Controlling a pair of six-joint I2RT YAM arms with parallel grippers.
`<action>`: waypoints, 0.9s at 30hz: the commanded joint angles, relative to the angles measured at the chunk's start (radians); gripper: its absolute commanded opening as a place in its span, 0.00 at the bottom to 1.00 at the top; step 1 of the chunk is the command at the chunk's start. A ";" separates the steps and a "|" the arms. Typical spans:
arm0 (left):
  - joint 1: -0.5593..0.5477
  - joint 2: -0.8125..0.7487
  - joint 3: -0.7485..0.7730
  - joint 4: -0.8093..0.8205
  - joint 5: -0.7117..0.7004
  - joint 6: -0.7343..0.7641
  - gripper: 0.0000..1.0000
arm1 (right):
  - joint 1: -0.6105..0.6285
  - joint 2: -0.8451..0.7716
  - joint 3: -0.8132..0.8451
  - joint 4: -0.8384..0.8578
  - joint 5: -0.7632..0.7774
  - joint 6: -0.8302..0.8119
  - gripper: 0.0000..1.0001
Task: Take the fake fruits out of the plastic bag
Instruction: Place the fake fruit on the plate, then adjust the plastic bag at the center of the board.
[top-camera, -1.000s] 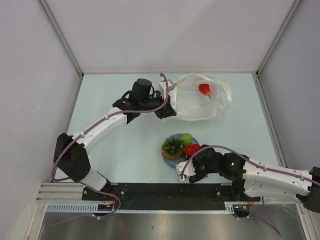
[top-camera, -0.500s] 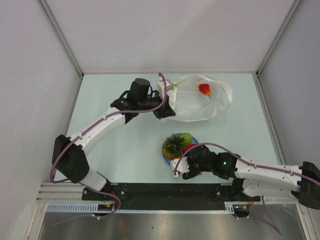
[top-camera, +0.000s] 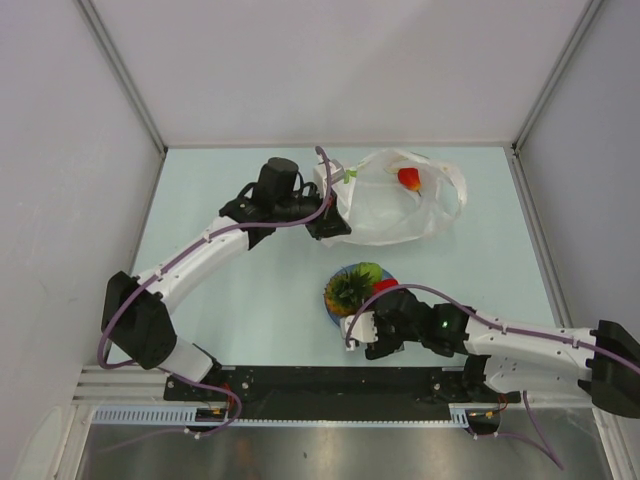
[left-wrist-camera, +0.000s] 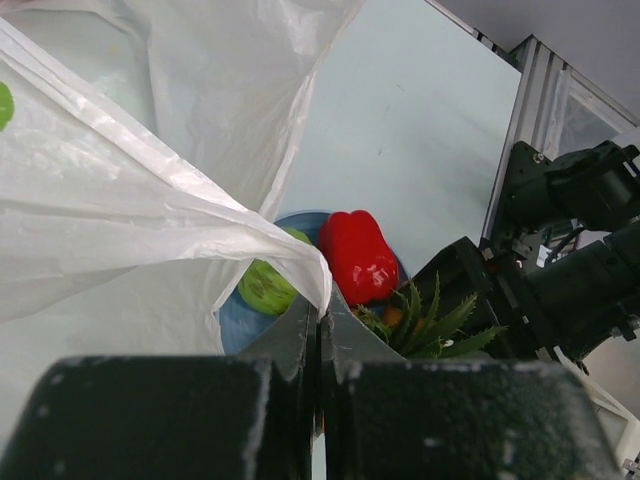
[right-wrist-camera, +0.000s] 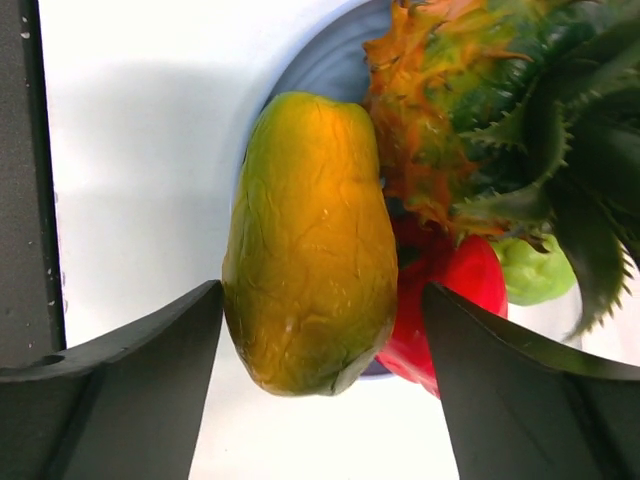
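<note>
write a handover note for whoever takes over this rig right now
Left gripper: shut on the edge of the thin translucent white plastic bag, at the far side of the table.
Right gripper: open, jaws either side of the yellow-orange toy mango at the edge of the round blue plate.
Done: orange toy pineapple with green crown, green apple and red pepper piece are on the plate beside the mango.
Left: one small red fruit shows through the bag. Draw the right arm clear of the mango, then fetch it.
</note>
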 joint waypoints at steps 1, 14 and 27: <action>-0.005 -0.042 0.020 0.034 0.033 -0.022 0.00 | -0.003 -0.048 0.007 -0.048 0.011 -0.017 0.86; -0.003 -0.018 0.104 -0.073 0.085 0.036 0.00 | -0.039 -0.425 0.201 -0.320 0.101 -0.044 1.00; 0.151 -0.031 0.179 -0.225 0.220 0.096 0.00 | -0.689 0.112 0.424 0.263 -0.233 0.244 0.19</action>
